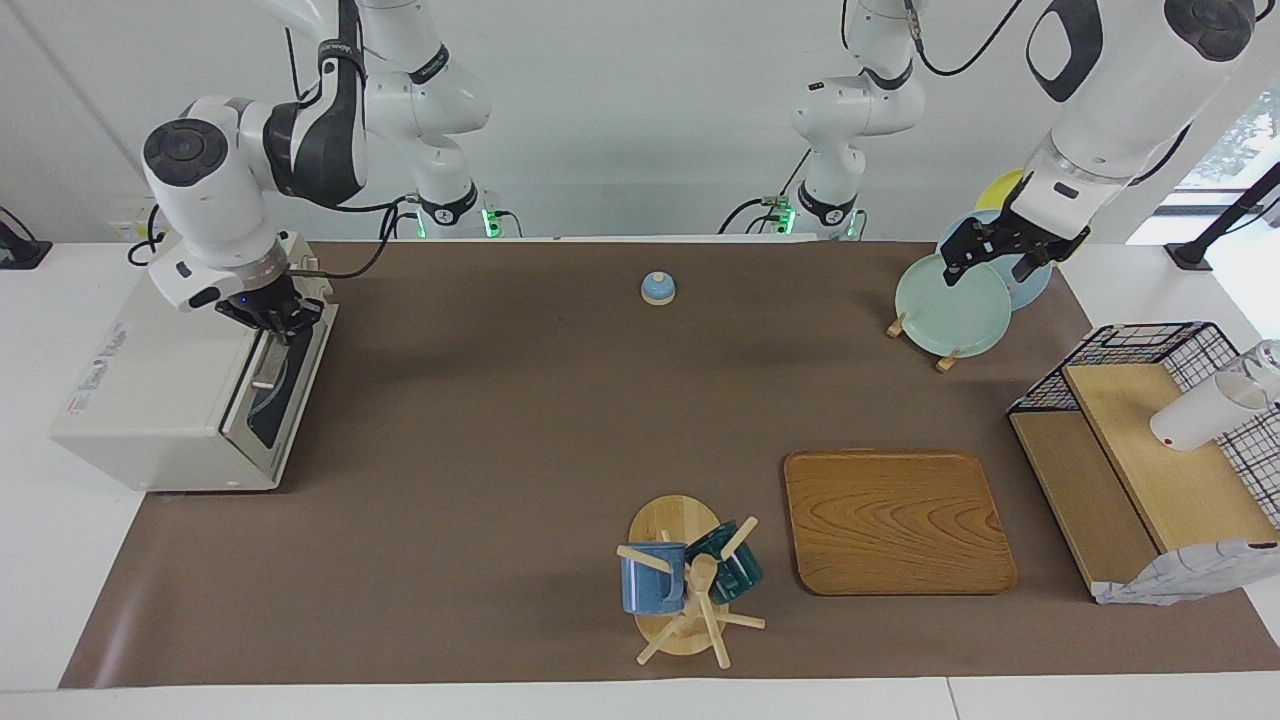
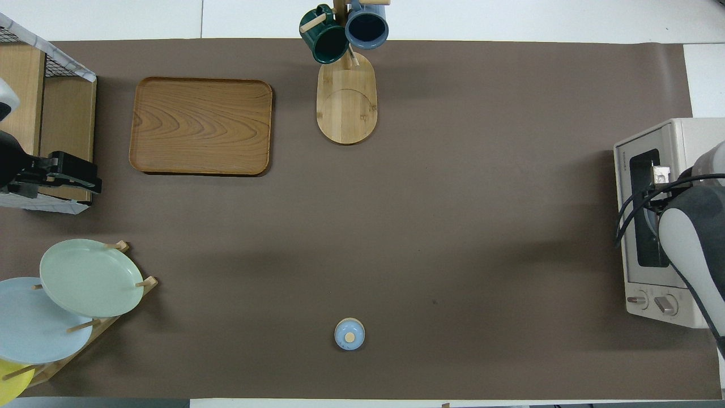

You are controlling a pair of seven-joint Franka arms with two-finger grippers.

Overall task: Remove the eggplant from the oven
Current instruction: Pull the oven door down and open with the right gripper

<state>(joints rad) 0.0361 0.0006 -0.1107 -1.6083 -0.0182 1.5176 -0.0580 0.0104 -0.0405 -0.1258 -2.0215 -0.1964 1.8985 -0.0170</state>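
Observation:
The off-white oven [image 1: 150, 400] stands at the right arm's end of the table, and it also shows in the overhead view [image 2: 674, 136]. Its dark glass door [image 1: 270, 410] looks closed, with the metal bar handle [image 1: 267, 366] on it. My right gripper [image 1: 272, 318] is at the door's upper part, right by the handle's end; in the overhead view the right gripper [image 2: 659, 177] is over the door glass. The eggplant is hidden. My left gripper [image 1: 990, 262] hangs open and empty in the air over the wire-and-wood shelf, at the left arm's end.
A plate rack [image 1: 955, 305] holds green, blue and yellow plates. A wooden tray [image 1: 895, 520], a mug tree [image 1: 685, 580] with two mugs, a small blue bell [image 1: 658, 288] and a wire-and-wood shelf [image 1: 1140, 450] stand on the brown mat.

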